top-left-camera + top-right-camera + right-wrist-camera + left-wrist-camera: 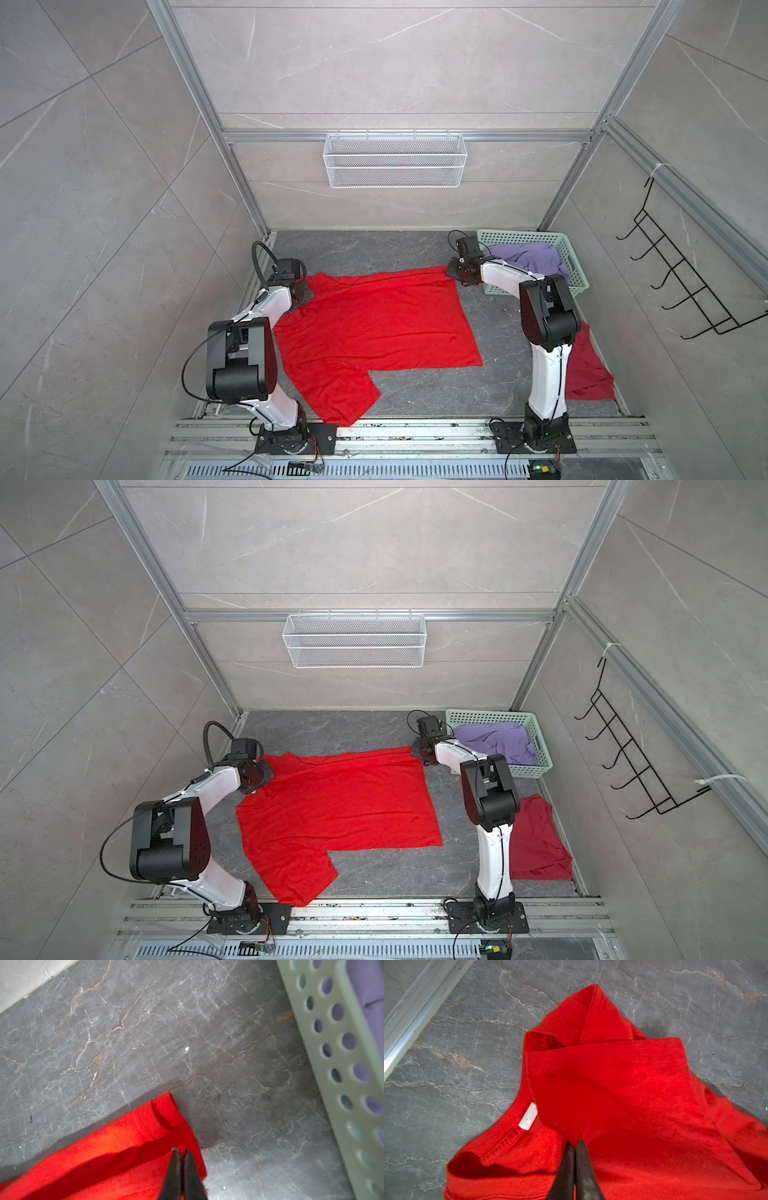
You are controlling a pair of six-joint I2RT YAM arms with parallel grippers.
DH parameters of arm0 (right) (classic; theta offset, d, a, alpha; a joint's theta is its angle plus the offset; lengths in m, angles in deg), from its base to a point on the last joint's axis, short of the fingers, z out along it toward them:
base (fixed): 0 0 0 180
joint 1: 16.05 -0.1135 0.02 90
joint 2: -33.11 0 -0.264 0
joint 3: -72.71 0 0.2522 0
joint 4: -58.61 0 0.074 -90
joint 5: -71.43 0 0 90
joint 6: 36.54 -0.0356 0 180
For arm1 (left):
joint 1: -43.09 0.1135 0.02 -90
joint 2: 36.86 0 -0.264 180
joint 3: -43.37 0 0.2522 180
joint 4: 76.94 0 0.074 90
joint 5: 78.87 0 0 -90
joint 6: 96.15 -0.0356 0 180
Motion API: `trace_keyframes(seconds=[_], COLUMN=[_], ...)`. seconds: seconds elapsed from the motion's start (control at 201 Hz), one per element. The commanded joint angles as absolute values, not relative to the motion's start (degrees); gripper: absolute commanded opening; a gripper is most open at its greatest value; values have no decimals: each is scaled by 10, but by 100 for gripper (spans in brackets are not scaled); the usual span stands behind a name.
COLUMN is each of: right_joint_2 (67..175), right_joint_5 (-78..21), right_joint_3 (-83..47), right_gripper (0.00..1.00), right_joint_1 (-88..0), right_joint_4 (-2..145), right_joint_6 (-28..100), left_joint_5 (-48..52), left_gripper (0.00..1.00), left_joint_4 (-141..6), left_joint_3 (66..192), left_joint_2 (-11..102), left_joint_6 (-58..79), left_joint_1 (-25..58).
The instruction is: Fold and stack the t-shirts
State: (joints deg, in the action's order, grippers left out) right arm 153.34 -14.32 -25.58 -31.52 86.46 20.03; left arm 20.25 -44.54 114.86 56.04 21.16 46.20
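Dark grey marble counter (415, 395) inside a tiled, aluminium-framed cell, both arms reaching to its far side. Left jaws closed, pinching the bright red t-shirt (623, 1095) at the shoulder, just beside the collar and white neck label (528, 1115); the sleeve there lies doubled over on itself beyond the tips. Right jaws closed too, pinching the same shirt at the far hem corner, which is rolled up just past the tips. Far edge runs nearly taut between the two grips in both top views; the rest lies spread mid-counter, near sleeve reaching the front rail

Risks, judged:
- both pinches look thin, so a pull could slip cloth out of one side and skew the fold
- doubled sleeve may get trapped inside the fold as a lump
- right arm is near the mint-green basket (523, 237) and could nudge it

Count: three t-shirts, with the bright red one held, the lavender t-shirt (530, 257) crumpled in the basket, and the darker red t-shirt (592, 370) lying behind the right arm; one basket, two arms
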Motion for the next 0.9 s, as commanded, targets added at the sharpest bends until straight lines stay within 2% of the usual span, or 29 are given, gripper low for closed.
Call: trace_keyframes(seconds=[0.0, 0.095, 0.189, 0.279, 0.667, 0.891], right_joint_2=[1489, 1442, 1393, 1362, 1399, 1424], right_joint_5=[-154, -153, -136, -125, -185, -229], right_joint_3=[-235, -186, -133, -103, -153, -171], right_gripper=[6, 22, 29, 33, 35, 35], right_joint_1=[-315, -317, -316, -315, -321, -349], right_joint_4=[869, 858, 846, 844, 850, 829], right_joint_6=[188, 181, 174, 176, 156, 138], left_joint_5=[220, 221, 220, 225, 224, 246], left_gripper=[0, 0, 0, 12, 52, 54], left_joint_4=[-459, -460, -463, -459, -458, -413], left_joint_3=[1149, 1144, 1138, 1136, 1118, 1229], left_joint_2=[542, 545, 546, 544, 454, 560], left_joint_6=[222, 226, 232, 236, 232, 192], left_joint_1=[463, 463, 463, 463, 463, 467])
